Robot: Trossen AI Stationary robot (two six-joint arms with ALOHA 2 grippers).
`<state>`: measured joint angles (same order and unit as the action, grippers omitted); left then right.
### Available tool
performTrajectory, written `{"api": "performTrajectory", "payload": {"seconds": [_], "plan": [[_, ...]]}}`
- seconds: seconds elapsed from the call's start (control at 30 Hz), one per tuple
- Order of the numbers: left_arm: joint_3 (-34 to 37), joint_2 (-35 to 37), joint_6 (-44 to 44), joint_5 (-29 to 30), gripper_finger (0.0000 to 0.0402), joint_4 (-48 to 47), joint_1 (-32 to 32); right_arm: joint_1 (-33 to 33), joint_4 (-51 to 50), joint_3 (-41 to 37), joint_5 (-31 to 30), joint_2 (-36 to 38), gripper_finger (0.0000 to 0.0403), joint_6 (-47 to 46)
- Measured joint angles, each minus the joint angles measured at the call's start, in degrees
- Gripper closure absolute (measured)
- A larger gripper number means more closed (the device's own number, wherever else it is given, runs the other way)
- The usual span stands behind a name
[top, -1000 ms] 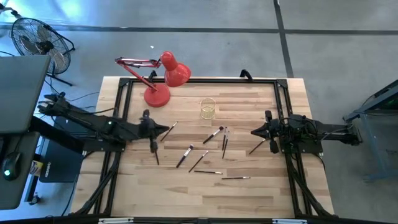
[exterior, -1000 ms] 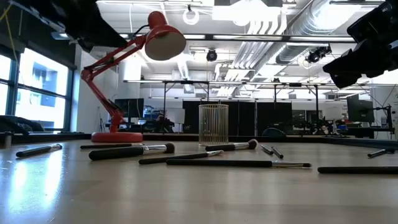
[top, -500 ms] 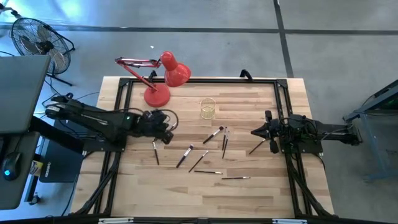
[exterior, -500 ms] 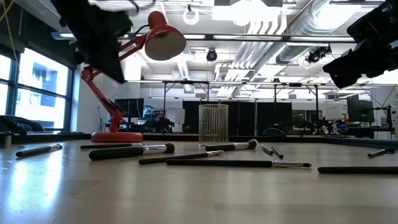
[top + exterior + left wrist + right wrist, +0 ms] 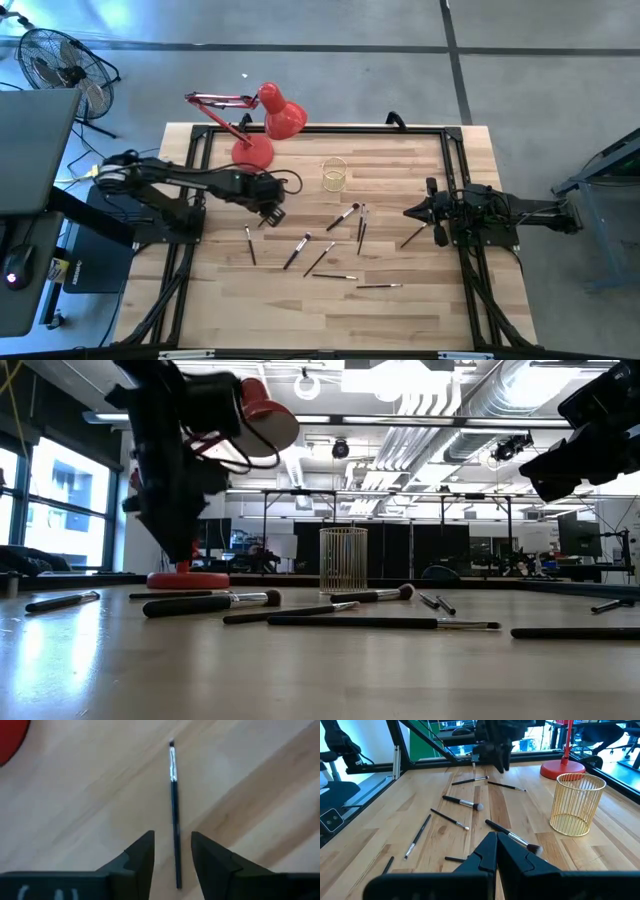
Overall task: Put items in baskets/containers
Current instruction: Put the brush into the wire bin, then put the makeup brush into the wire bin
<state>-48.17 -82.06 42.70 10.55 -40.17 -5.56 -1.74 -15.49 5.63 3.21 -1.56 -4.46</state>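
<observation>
Left gripper [image 5: 171,857] poised over thin dark brush [image 5: 173,815], jaws parted, straddling handle end, nothing held. Brush lies flat on table [image 5: 400,240], near lamp base [image 5: 252,152]. Expect light, stiff, slick, prone to roll; pinch mid-handle, clear of bristles. Cup [image 5: 333,175] nearby. Right gripper [image 5: 412,212] shut, empty, at table's right.

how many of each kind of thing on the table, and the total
brushes: 10
cup: 1
lamp: 1
total: 12
</observation>
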Motion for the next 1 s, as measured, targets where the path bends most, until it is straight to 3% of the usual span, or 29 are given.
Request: {"api": "performTrajectory", "payload": {"seconds": [0.43, 0.67, 1.0], "plan": [[-0.32, -11.72, -3.92, -2.31, 0.0270, 1.68, -0.83, 0.00, 0.02, -0.01, -0.01, 0.03, 0.0398, 0.02], [-1.08, -12.85, -0.63, -3.95, 0.0295, 1.61, -0.84, 0.01, -0.02, 0.00, -0.01, 0.04, 0.0398, 0.02], [-10.94, -13.30, 6.52, -2.92, 0.0322, -4.18, -0.79, -0.02, -0.04, 0.00, -0.03, 0.07, 0.0398, 0.02]]}}
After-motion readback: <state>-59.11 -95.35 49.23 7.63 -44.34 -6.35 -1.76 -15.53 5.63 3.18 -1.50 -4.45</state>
